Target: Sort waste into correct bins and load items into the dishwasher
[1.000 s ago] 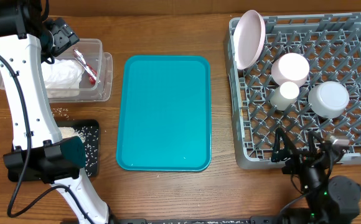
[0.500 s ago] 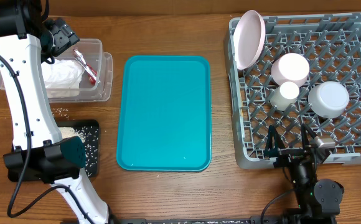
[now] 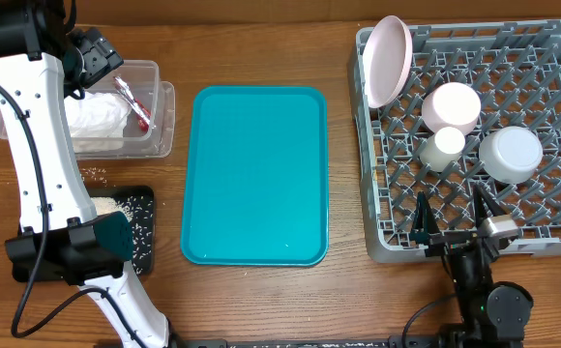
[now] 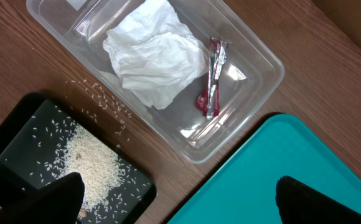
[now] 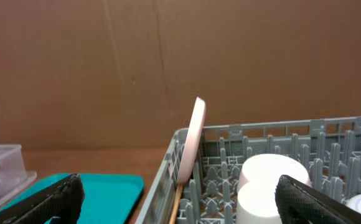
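Observation:
The clear tub [image 3: 160,116] holds the white napkin [image 3: 97,116] and the red-and-white wrapper [image 3: 135,106]; both also show in the left wrist view, napkin [image 4: 152,59] and wrapper [image 4: 210,78]. Rice [image 4: 90,165] lies in the black tray [image 3: 143,198]. The grey rack [image 3: 368,174] holds the upright plate [image 3: 387,60], pink bowl [image 3: 452,106], white cup [image 3: 444,148] and white bowl [image 3: 511,155]. My left gripper [image 4: 180,211] is open and empty, high above the tub. My right gripper [image 3: 450,227] is open and empty at the rack's front edge.
The teal tray [image 3: 254,174] lies bare in the middle. A few rice grains [image 3: 92,176] are scattered on the wood between tub and black tray. A thin wooden stick [image 5: 178,202] leans inside the rack's left wall below the plate [image 5: 193,143].
My right gripper has shifted a little left and straightened at the rack's front edge, fingers still spread. The left arm and all objects have not moved.

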`<move>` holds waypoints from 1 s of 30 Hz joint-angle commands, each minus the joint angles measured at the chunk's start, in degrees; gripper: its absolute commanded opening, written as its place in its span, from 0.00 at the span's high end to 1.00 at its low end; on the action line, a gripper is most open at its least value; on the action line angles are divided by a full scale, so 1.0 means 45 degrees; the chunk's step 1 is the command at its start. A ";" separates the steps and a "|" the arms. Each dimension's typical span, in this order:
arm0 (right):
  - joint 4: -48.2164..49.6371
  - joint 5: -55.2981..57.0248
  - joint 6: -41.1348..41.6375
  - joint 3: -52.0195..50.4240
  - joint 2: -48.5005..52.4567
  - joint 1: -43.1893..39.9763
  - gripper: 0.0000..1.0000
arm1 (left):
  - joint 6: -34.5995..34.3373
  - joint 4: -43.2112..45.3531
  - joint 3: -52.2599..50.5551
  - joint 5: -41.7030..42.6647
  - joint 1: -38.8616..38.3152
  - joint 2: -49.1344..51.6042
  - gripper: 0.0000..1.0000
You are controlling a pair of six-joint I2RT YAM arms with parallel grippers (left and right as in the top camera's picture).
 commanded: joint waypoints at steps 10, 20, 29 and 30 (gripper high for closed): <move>-0.1311 0.0466 -0.1107 -0.0238 -0.0151 -0.0083 0.00 | -0.0083 0.0019 0.0131 0.0015 -0.0102 -0.0063 0.00; -0.2069 0.0583 -0.1098 -0.0233 -0.0151 -0.0083 0.00 | -0.0083 0.0019 0.0131 0.0019 -0.0102 -0.0068 0.00; -0.2064 0.0583 -0.1098 -0.0233 -0.0151 -0.0087 0.00 | -0.0083 0.0019 0.0131 0.0019 -0.0102 -0.0063 0.00; -0.2064 0.0583 -0.1098 -0.0233 -0.0151 -0.0083 0.00 | -0.0083 0.0019 0.0131 0.0019 -0.0102 -0.0063 0.00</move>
